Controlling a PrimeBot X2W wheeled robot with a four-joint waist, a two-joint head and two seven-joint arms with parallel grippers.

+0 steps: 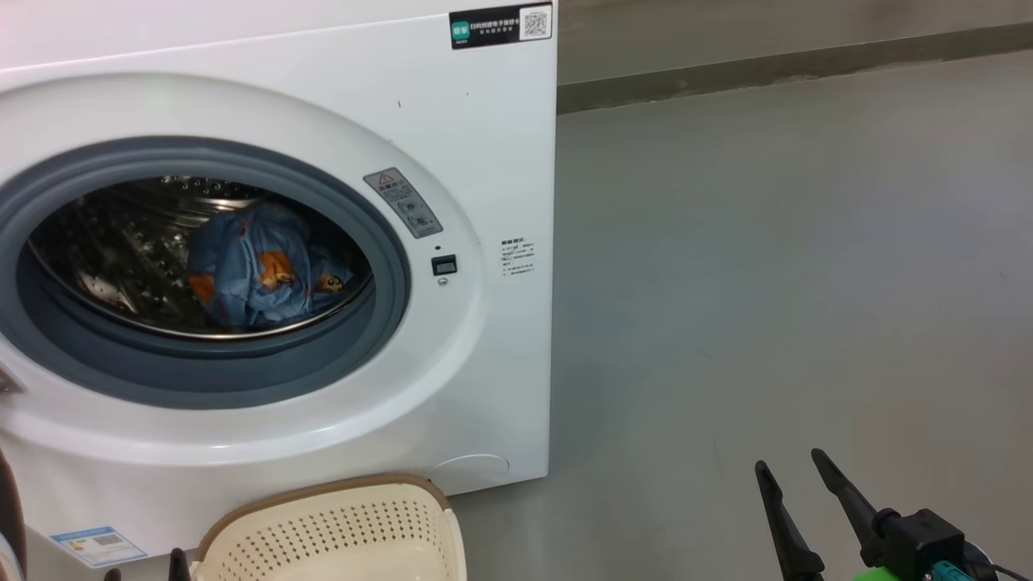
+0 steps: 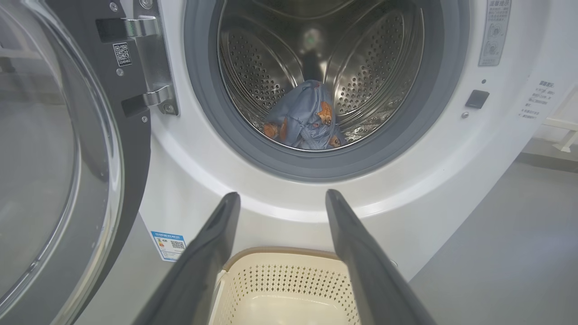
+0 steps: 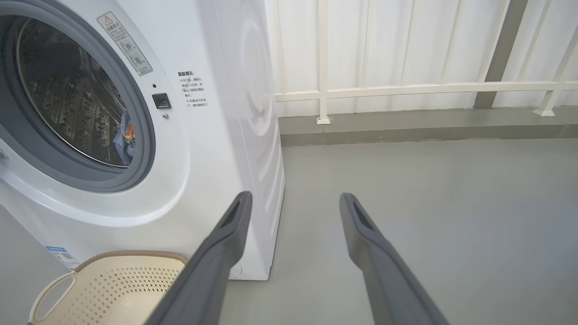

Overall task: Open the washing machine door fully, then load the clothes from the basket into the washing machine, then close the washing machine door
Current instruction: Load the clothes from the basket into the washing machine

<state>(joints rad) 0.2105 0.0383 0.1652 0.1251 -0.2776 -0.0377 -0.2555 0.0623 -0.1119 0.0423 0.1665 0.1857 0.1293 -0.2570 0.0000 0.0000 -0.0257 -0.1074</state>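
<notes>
I am looking at a white front-loading washing machine [image 1: 484, 161] that fills the left of the head view, with bare grey floor [image 1: 767, 282] to its right. The washing machine door [image 2: 133, 144] is swung wide open to the left on its metal hinge [image 2: 153, 58], with its glass dome facing out.

The clothes [image 2: 307, 117], blue fabric printed with orange bears, lie in a heap at the bottom of the steel drum [image 2: 370, 67], well inside the grey gasket. I cannot make out a cream cloth anywhere.

The basket [image 1: 347, 528] stands on the floor just in front of the machine, below the opening. The part of it I can see holds nothing, but its near end is cut off.

My left gripper [image 2: 282, 194] hovers above the basket with its fingers spread wide, holding nothing and pointing at the drum. My right gripper [image 1: 789, 458] is off to the right above the bare floor, also spread wide and holding nothing.

I judge loading to be done or nearly done, so closing the door comes next. First I should check the hidden end of the basket for any leftover cloth. The left arm is nearer the door, so it would need to reach left and round to the door's outer face. From there it would push the door rightward until it latches, with both grippers kept clear of the gasket.
</notes>
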